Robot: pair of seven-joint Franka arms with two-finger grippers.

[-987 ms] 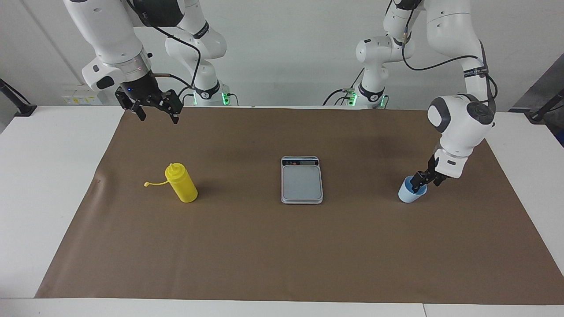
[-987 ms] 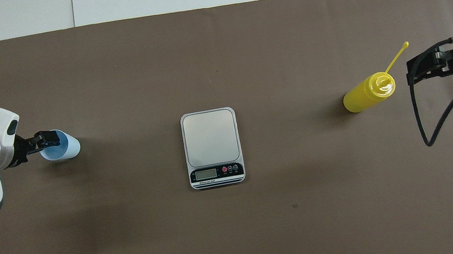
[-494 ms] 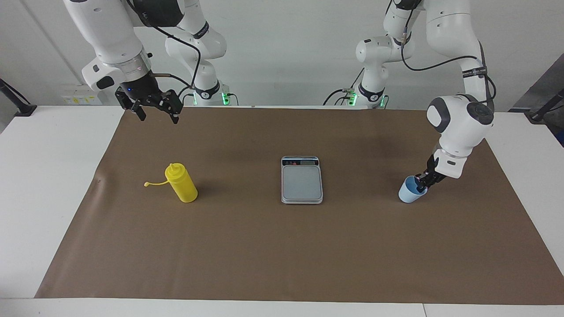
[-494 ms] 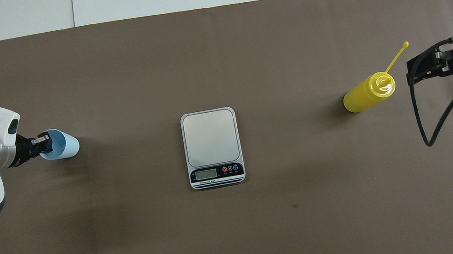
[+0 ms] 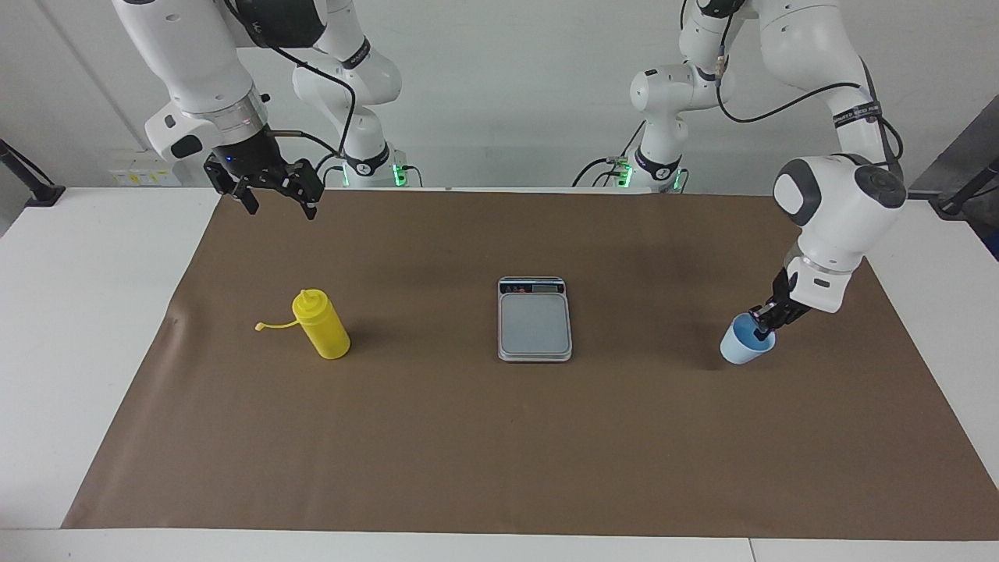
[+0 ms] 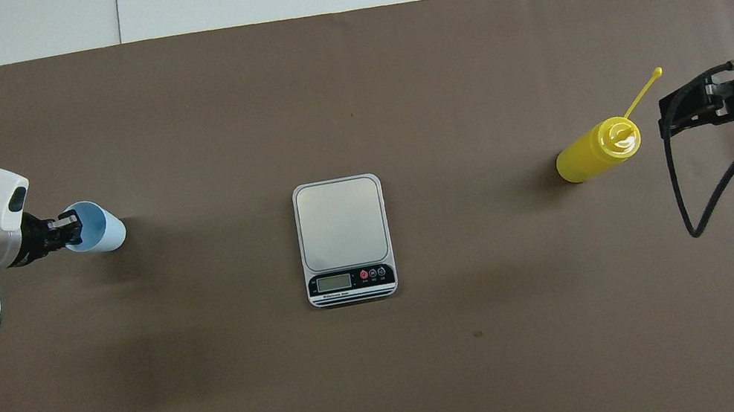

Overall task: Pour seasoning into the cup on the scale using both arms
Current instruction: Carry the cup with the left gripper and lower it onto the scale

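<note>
I see the left claw (image 5: 761,331) down at the cup (image 5: 747,346), its fingers pinched together on the cup's rim at the side toward the left arm's end of the table, one fingertip inside the blue interior and one outside. The cup is upright at the brown mat (image 5: 499,437), well apart from the scale (image 5: 535,318), toward the left arm's end. I cannot tell whether the cup's base is on the mat or just off it. The scale lies flat in the middle of the mat, its dark display strip at the end nearer to the robots, and its plate is bare. The bottle (image 5: 321,324) stands on the mat toward the right arm's end, well apart from the scale, with its cap strap sticking out sideways toward that end of the table. My right claw (image 5: 275,196) waits in the air over the mat toward the right arm's end, above and clear of the bottle, fingers spread apart and holding nothing. The mat covers most of the white table (image 5: 86,312).
</note>
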